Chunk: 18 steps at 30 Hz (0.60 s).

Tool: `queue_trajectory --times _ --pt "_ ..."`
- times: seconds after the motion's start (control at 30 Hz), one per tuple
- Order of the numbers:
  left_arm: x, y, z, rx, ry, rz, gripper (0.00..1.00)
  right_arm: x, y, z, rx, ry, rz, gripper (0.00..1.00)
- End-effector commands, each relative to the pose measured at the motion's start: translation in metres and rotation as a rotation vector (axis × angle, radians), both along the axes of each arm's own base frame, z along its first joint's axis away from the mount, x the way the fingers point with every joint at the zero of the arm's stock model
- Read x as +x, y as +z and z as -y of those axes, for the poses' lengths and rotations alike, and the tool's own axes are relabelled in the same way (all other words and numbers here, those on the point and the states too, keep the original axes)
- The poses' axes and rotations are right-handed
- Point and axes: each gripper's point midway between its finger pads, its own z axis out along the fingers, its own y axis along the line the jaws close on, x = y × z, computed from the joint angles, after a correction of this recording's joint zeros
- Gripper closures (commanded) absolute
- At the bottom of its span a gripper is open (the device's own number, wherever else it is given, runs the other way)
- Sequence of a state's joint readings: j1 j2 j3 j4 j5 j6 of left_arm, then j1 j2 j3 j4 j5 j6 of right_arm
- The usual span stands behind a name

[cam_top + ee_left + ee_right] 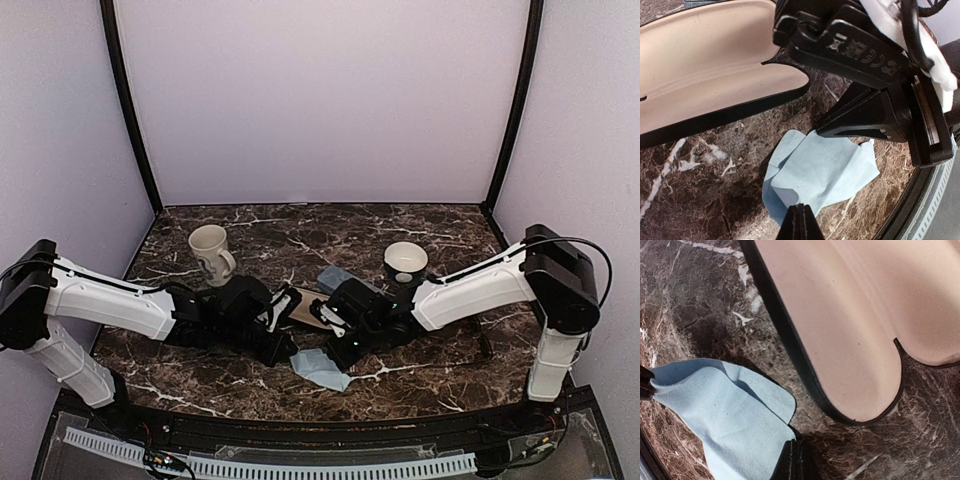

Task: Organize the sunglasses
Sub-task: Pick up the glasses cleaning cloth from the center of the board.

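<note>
Right wrist view shows our right pincer (794,447) and left pincer (800,212) both clamped on the blue cloth (725,410); we should lift evenly toward the open case (850,315).

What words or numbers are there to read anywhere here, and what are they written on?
Raised lettering on the black body of the right end effector: too blurred to read.
Dark marking on the cream mug: too small to read.
Open case and blue cloth: no writing shows.
</note>
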<state>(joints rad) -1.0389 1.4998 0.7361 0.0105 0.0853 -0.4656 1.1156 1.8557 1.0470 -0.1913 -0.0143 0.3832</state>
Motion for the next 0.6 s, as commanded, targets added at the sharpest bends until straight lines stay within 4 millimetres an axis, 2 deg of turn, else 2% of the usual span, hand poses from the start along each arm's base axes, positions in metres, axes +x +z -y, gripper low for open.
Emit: queue_trajectory --times 0.0,0.1,0.33,0.57 --pt "-0.001 0.002 0.0 -0.015 0.008 0.001 1.0 -0.01 0.006 0.001 0.038 0.003 -0.019 1.0" --pt "-0.001 0.005 0.001 -0.021 0.009 0.004 1.0 -0.007 0.019 0.002 0.057 0.003 0.007 1.0" --pt "-0.001 0.031 -0.006 -0.069 0.009 0.079 1.0 -0.006 0.064 0.006 0.142 0.03 0.064 1.0" --pt "-0.015 0.059 -0.004 -0.09 -0.004 0.155 1.0 -0.024 0.104 0.008 0.24 0.107 0.093 1.0"
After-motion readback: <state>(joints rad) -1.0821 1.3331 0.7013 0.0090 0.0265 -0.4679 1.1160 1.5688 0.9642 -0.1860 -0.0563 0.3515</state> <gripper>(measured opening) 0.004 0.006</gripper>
